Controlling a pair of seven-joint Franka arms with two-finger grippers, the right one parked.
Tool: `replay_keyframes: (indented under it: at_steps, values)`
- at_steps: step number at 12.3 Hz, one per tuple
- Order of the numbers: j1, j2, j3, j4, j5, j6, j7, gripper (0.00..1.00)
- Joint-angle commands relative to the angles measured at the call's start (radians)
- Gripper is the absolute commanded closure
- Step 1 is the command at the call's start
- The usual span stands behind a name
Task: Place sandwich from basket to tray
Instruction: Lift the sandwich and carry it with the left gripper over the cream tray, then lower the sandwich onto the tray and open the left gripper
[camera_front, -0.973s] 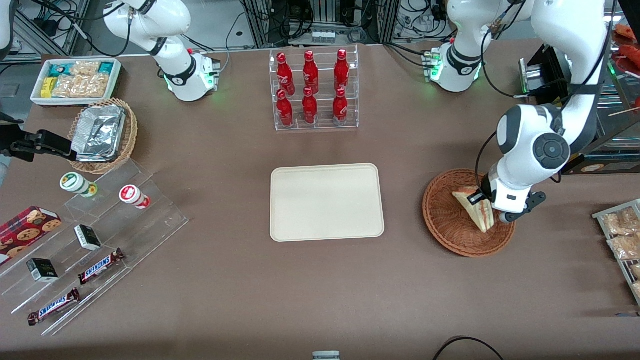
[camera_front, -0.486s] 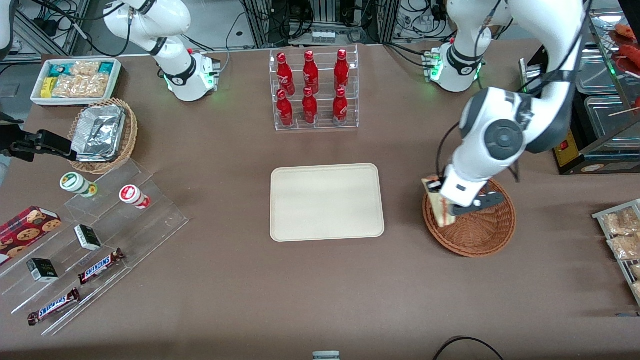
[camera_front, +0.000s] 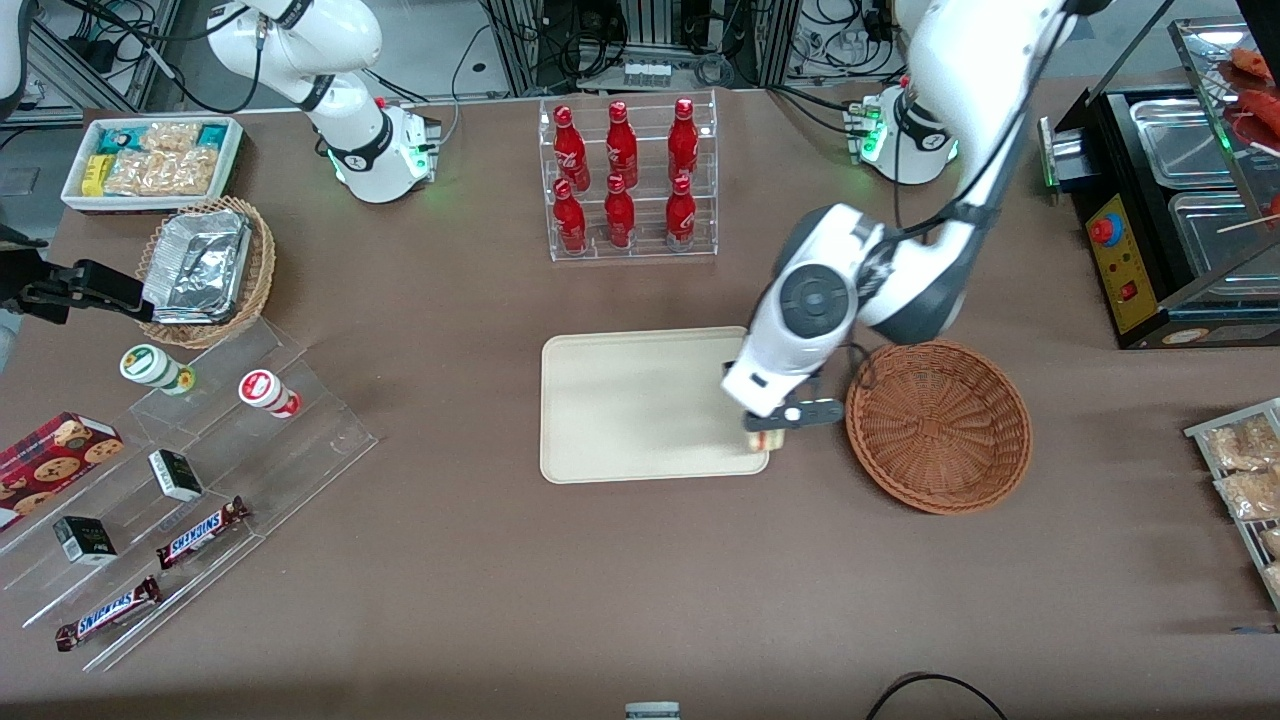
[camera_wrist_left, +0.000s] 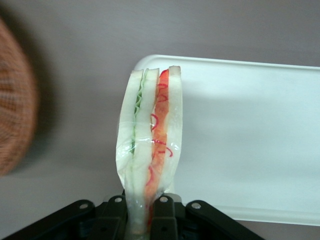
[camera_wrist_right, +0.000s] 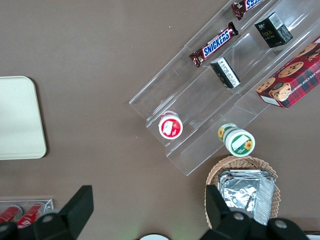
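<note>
The gripper (camera_wrist_left: 142, 210) is clamped on the sandwich (camera_wrist_left: 150, 145), which hangs from its fingers over the tray (camera_front: 640, 400) edge nearest the wicker basket (camera_front: 938, 425).

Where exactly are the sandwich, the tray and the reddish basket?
sandwich (camera_wrist_left: 150, 145): left wrist view, on its layered cut edge, held in the gripper (camera_wrist_left: 142, 210).
tray (camera_front: 640, 345): front view, bare surface nearest the bottles.
basket (camera_front: 938, 425): front view, on its woven inside.

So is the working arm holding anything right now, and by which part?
Yes: the gripper, over the tray corner nearest the basket, has its jaws shut on one end of the sandwich.
</note>
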Motion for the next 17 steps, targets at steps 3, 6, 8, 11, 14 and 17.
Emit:
replay_keyframes:
  at_steps: [3, 6, 8, 11, 14, 17]
  values:
    - [-0.127, 0.189, 0.013, 0.235, 0.011, -0.022, -0.118, 1.00]
    - [-0.192, 0.254, 0.016, 0.304, 0.014, -0.013, -0.193, 1.00]
    - [-0.202, 0.272, 0.017, 0.315, 0.040, -0.009, -0.233, 1.00]
    - [-0.221, 0.280, 0.019, 0.312, 0.084, 0.021, -0.290, 1.00]
    - [-0.222, 0.294, 0.019, 0.305, 0.113, 0.049, -0.322, 1.00]
    - [-0.233, 0.321, 0.019, 0.306, 0.110, 0.070, -0.347, 1.00]
